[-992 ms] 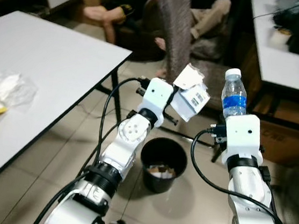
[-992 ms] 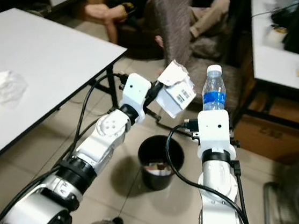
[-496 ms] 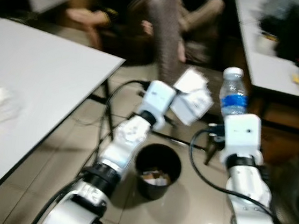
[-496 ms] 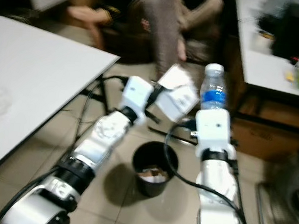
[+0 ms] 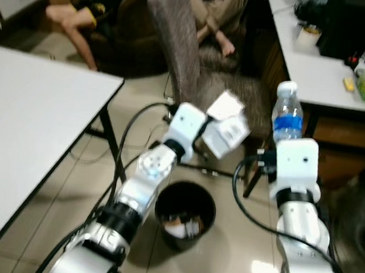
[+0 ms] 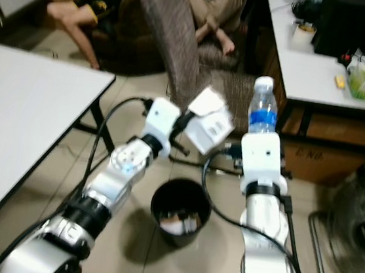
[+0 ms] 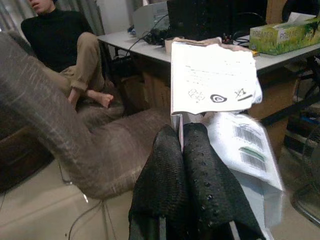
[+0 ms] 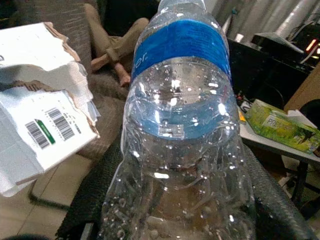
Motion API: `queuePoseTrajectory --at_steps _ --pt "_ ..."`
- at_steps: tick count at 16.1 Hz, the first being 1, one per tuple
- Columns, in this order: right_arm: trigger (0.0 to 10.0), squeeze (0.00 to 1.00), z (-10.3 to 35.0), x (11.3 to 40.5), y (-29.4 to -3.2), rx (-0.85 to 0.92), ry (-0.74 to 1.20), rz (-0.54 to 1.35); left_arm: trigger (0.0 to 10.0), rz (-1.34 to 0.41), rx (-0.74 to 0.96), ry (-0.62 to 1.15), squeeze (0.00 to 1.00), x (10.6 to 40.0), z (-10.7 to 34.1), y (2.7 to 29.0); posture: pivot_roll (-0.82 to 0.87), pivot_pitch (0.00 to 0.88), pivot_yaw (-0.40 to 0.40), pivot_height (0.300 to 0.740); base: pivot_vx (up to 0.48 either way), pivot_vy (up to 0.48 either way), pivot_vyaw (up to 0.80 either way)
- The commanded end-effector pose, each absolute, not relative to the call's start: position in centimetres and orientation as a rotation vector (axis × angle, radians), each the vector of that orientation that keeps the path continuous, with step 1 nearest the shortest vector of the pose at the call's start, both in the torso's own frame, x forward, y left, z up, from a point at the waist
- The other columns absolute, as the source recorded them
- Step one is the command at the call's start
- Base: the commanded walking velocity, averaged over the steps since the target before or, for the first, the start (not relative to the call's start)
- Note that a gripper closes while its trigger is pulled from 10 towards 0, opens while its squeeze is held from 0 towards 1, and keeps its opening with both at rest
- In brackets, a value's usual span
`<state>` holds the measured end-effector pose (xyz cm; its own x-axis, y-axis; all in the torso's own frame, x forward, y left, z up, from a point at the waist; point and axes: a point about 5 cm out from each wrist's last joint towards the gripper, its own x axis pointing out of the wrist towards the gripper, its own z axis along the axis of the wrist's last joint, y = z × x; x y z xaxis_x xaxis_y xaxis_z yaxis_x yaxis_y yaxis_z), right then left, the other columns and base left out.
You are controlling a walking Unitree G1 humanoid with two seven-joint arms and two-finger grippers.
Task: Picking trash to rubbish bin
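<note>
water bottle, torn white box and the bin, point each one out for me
water bottle (image 5: 287,122), left eye view, on its blue label
torn white box (image 5: 228,132), left eye view, on the side with the barcode
bin (image 5: 182,235), left eye view, on its black front wall

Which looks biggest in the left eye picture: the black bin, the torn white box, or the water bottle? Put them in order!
1. Black bin, the largest.
2. Torn white box, held in the left gripper.
3. Water bottle, in the right gripper, which hides its lower part.

The box and bottle sit nearer the camera, so real sizes stay unsure.
</note>
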<state>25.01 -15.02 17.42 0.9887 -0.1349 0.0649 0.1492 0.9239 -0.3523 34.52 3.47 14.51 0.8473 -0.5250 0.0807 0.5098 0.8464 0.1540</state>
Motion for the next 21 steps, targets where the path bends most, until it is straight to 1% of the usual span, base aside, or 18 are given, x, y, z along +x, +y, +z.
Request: queuePoseTrajectory --at_steps 1,11,15,17,19,21 --pt "10.0 0.0 17.5 24.8 -15.5 -0.371 -0.044 -0.167 0.0 -0.59 0.134 -0.132 0.0 34.2 14.9 2.3 0.04 0.09 0.036 0.74 0.394 0.0 0.0" --pt "10.0 0.0 17.5 25.0 -15.4 -0.372 -0.046 -0.167 0.0 -0.613 0.167 -0.101 0.0 34.1 14.3 2.3 0.04 0.087 0.035 0.74 0.371 0.0 0.0" --pt "10.0 0.0 17.4 25.0 -15.4 -0.372 -0.045 -0.171 0.0 -0.616 0.154 -0.11 0.0 34.1 14.4 2.3 0.04 0.086 0.038 0.74 0.334 0.0 0.0" --pt "10.0 0.0 17.0 24.9 -15.4 -0.371 -0.035 -0.174 0.0 -0.62 0.163 -0.105 0.0 34.0 13.9 2.5 0.04 0.09 0.039 0.74 0.0 0.0 0.0" --pt "10.0 0.0 16.6 24.7 -15.7 -0.373 -0.018 -0.194 0.0 -0.63 0.207 -0.067 0.0 33.8 12.4 3.0 0.05 0.107 0.037 0.74 0.0 0.0 0.0" --pt "10.0 0.0 15.8 24.5 -16.5 -0.373 0.013 -0.234 0.0 -0.618 0.244 -0.033 0.0 33.7 11.1 3.8 0.05 0.14 0.043 0.74 0.0 0.0 0.0"
